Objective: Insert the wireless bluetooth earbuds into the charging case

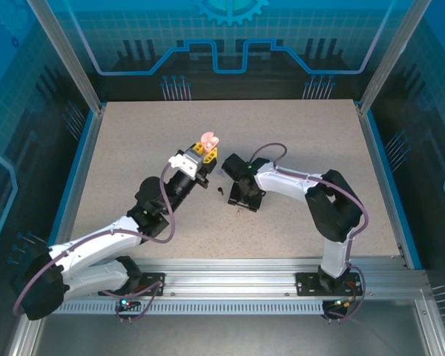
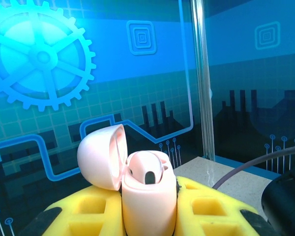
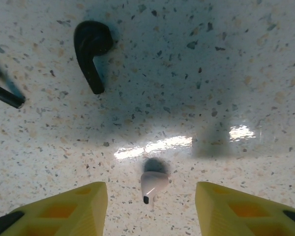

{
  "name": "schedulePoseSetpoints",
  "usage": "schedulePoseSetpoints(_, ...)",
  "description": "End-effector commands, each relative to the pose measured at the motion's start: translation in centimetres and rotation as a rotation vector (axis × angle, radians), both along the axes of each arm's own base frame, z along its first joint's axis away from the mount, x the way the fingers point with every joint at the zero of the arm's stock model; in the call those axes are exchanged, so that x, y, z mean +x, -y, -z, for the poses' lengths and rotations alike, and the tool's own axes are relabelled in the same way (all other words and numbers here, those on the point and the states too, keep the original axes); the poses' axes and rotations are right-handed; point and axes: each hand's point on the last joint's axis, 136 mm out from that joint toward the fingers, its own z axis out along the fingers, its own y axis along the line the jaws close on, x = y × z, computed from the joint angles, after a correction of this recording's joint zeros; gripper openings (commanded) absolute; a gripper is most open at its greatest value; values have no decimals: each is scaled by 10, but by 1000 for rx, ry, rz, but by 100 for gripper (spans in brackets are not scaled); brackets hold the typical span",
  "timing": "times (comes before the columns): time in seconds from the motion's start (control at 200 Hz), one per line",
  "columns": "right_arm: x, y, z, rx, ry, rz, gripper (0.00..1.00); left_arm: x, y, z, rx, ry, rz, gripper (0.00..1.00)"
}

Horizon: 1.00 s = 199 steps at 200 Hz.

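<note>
near: right gripper (image 3: 150, 209) spread over table (image 3: 226, 73) | one pale pink earbud (image 3: 154, 182) lying between its fingers (image 3: 73, 206), untouched | two black earbuds (image 3: 92, 46) farther off | far: left gripper (image 2: 148, 219) pinching one pink charging case (image 2: 148, 189) | left wrist view resolves its lid swung open; overhead, a pink blur

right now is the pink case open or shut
Open: the pink case in the left gripper has its lid swung back, socket showing.

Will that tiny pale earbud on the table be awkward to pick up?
Likely very light: the pale earbud is tiny. Its glossy rounded shell looks slippery and may squirt sideways when pinched. On the shiny table it could skid.
</note>
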Motion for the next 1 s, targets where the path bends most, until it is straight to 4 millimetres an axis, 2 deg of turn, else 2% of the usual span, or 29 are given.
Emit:
schedulePoseSetpoints(0.0, -8, -5, 4, -26, -43, 3, 48, -4, -13, -15, -75, 30, -14, 0)
schedulePoseSetpoints(0.335, -15, -9, 14, -51, -78, 2, 43, -2, -21, -10, -88, 22, -22, 0)
schedulePoseSetpoints(0.595, -15, -9, 21, -60, -90, 6, 35, -1, -27, -6, -95, 13, -27, 0)
schedulePoseSetpoints(0.99, -14, -2, 28, -99, -93, 6, 33, 0, -28, -5, -95, 5, -24, 0)
